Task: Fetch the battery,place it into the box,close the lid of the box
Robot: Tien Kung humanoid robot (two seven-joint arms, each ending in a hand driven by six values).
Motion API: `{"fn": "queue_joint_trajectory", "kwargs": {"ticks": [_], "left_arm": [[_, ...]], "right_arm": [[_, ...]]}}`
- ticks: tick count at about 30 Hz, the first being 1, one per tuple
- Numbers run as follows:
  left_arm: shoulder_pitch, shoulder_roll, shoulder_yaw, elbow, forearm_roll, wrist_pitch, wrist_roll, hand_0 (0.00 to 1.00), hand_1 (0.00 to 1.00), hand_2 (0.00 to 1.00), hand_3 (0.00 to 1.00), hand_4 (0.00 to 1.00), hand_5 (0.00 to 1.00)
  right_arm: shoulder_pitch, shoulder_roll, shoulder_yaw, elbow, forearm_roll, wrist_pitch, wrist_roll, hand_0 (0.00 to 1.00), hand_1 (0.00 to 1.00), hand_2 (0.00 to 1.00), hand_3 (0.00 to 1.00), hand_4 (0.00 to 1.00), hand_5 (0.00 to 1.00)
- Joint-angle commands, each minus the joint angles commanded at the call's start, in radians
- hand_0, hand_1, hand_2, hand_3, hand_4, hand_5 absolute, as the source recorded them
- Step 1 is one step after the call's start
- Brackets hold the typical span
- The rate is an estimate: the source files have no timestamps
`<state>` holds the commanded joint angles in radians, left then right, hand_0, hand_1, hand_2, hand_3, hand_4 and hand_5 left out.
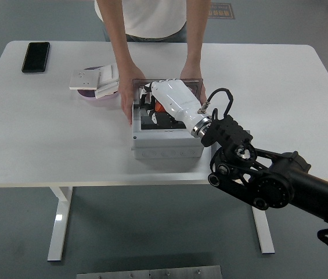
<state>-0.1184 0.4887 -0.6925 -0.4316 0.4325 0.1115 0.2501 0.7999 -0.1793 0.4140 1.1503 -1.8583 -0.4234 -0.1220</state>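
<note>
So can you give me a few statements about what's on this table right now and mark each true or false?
1. The robot's right hand is over the open grey box. True.
2. A black phone lies at the table's far left corner. True.
3. The person's hands are off the table. False: both rest at the box, one on each side.
4. The robot's left arm is reaching for the phone. False: no left arm is in view.
5. The box's lid is shut. False: the clear lid stands open.
</note>
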Motion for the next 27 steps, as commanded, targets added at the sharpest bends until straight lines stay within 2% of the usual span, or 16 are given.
{"fn": "queue_joint_trajectory", "kwargs": {"ticks": [5,11,17,27], "left_arm": [[-0.004,0.001,-0.004,0.000,0.008,-0.002,0.003,0.641,0.747,0.590,0.507,0.422,0.002],[-0.006,0.003,-0.008,0.000,0.017,-0.004,0.006,0.640,0.746,0.590,0.508,0.422,0.002],[-0.010,0.003,-0.013,-0.001,0.028,-0.006,0.010,0.641,0.746,0.590,0.508,0.422,0.002],[-0.013,0.003,-0.015,-0.001,0.034,-0.008,0.013,0.641,0.746,0.590,0.508,0.423,0.002]], "right_arm": [[0.017,0.006,-0.045,-0.026,0.016,-0.010,0.018,0.207,0.231,0.301,0.318,0.075,0.002],[0.036,0.015,-0.077,-0.057,0.038,0.005,0.021,0.212,0.234,0.301,0.318,0.076,0.002],[0.052,0.029,-0.084,-0.101,0.068,0.025,0.014,0.212,0.234,0.301,0.318,0.075,0.002],[0.060,0.040,-0.082,-0.150,0.099,0.016,0.026,0.215,0.236,0.303,0.319,0.079,0.002]]}}
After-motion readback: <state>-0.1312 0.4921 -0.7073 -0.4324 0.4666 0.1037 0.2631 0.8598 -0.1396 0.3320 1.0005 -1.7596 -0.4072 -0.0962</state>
